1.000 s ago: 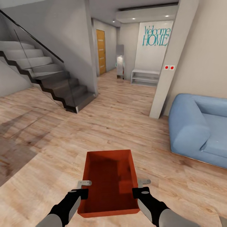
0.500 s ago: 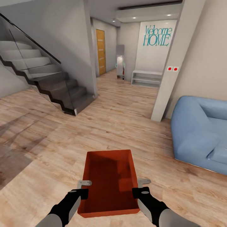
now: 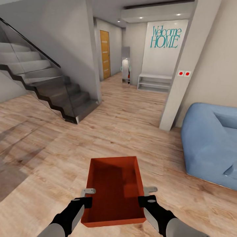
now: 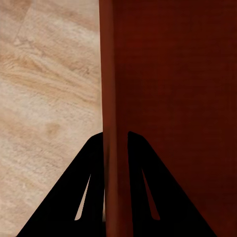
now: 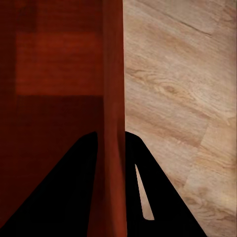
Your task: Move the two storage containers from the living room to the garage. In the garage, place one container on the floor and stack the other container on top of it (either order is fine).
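Note:
One orange-red storage container (image 3: pixel 113 191) hangs in front of me above the light wood planks of the living room, held level by both arms. My left gripper (image 3: pixel 88 191) is shut on its left wall (image 4: pixel 109 123), one finger on each side. On the opposite wall (image 5: pixel 113 108) my right gripper (image 3: pixel 149 190) is shut the same way. The bin is empty inside.
A blue sofa (image 3: pixel 210 144) stands at the right. A pale pillar (image 3: pixel 179 72) rises beside it. Dark stairs with a glass rail (image 3: pixel 49 85) are at the left. Ahead a hallway leads past a wooden door (image 3: pixel 105 54) towards a low white shelf (image 3: pixel 154 82).
The whole view has shifted as I roll forward and turn slightly: the sofa and pillar slide right, the stairs slide left. The container stays fixed between both grippers.

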